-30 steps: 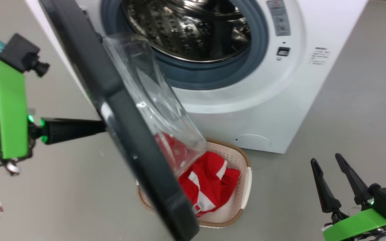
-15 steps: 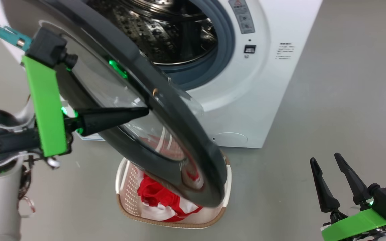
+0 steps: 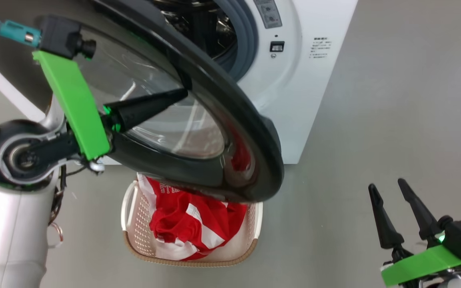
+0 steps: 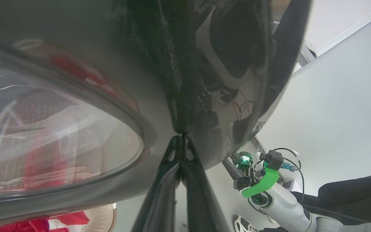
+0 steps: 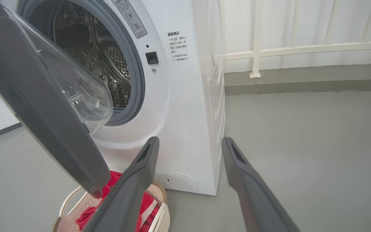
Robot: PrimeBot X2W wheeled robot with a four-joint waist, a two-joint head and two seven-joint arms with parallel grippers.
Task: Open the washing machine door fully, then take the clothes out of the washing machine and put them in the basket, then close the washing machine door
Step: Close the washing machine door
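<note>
- Head view: the door (image 3: 250,132) hangs partly open, sweeping from the upper left of the frame to the centre, with its glass window facing the camera.
- The left gripper (image 3: 180,95), at centre left, has its fingers pressed together with nothing between them. Its tips lie against the door's outer face, at the inner edge of the black rim.
- The washer (image 3: 294,80) fills the upper centre, and its drum (image 3: 210,36) shows behind the door's top edge.
- The basket (image 3: 138,224) stands on the floor (image 3: 374,120) at lower centre, its far end under the door's lower rim.
- The clothes (image 3: 178,224) lie heaped in the basket, red with white stripes.
- The right gripper (image 3: 386,185), at lower right, is spread wide and holds nothing, well apart from door and basket.
- Left wrist view: the closed left gripper (image 4: 181,139) touches the glossy door (image 4: 159,64) at mid-frame, and the clothes (image 4: 24,227) show red at lower left.
- Right wrist view: the wide right gripper (image 5: 189,141) points toward the washer (image 5: 185,112). The door (image 5: 43,122) slants across the left and the steel drum (image 5: 85,54) is at upper left. The basket (image 5: 161,219) with the clothes (image 5: 89,217) sits at lower left.
</note>
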